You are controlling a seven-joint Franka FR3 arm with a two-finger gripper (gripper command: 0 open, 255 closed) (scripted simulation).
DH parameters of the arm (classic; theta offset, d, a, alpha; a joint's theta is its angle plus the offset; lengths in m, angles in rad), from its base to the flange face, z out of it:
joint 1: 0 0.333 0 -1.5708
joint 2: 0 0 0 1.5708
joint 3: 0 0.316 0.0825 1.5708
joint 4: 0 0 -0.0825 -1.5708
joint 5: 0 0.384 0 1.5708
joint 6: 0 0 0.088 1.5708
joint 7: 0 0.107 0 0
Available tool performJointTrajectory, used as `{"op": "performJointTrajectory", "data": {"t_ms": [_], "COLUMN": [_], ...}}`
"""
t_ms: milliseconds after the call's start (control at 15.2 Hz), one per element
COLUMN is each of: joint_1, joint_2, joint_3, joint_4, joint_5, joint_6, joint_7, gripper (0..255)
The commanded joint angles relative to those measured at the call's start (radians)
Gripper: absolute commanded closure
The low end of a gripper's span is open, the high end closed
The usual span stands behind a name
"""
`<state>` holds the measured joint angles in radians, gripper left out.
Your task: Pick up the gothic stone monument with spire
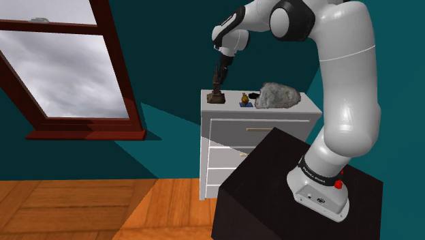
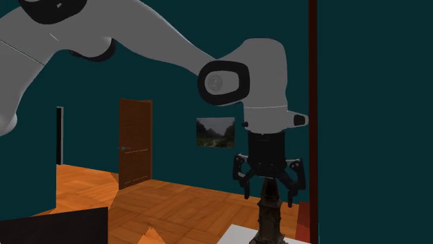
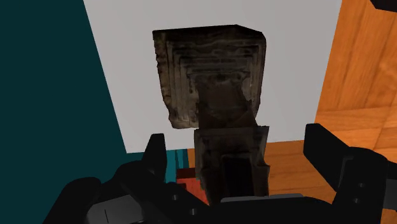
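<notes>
Fingers (image 3: 157, 151) spread wide, one each side of the monument (image 3: 210, 70) spire. Wrist view shows a clear gap on both sides: no contact, nothing pinched. Spire runs up btwn them twd the hand. Second exterior view agrees: hand points straight down and the fingers hang either side of the thin dark spire, around its upper part.

Monument is dark brown w/ a weathered stone look and a stepped square base. It stands upright on the white top of a dresser (image 1: 231, 136), at the corner twd the shoulder view's left.

Further along the top twd that view's right are a small yellow-and-blue obj (image 1: 244, 99), then a rough grey rock-like lump (image 1: 279, 95). Both sit apart from the monument.

Dresser is white w/ drawers and backs onto a teal wall. The black stand (image 1: 272, 198) is in front of it and carries the arm (image 1: 347, 88).

Wood floor (image 1: 82, 204) below. A red-brown window frame (image 1: 133, 102) shows grey cloud. In the second ext. view, a brown door (image 2: 134, 142) and a landscape pic (image 2: 215, 132) are on the teal wall.
</notes>
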<state>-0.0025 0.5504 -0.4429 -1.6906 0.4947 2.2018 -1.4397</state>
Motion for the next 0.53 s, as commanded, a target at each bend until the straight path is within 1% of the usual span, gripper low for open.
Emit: {"op": "performJointTrajectory", "data": {"t_ms": [0, 132, 198, 462], "joint_1": [-0.006, -0.006, -0.006, -0.005], "joint_2": [0.019, 0.019, 0.019, 0.018], "joint_3": [0.008, 0.008, 0.008, 0.008], "joint_4": [-0.006, -0.006, -0.006, -0.007], "joint_5": [0.013, 0.013, 0.013, 0.013], "joint_6": [0.022, 0.022, 0.022, 0.023], "joint_7": [-0.013, -0.013, -0.013, -0.012], "gripper": [0, 0, 255, 255]}}
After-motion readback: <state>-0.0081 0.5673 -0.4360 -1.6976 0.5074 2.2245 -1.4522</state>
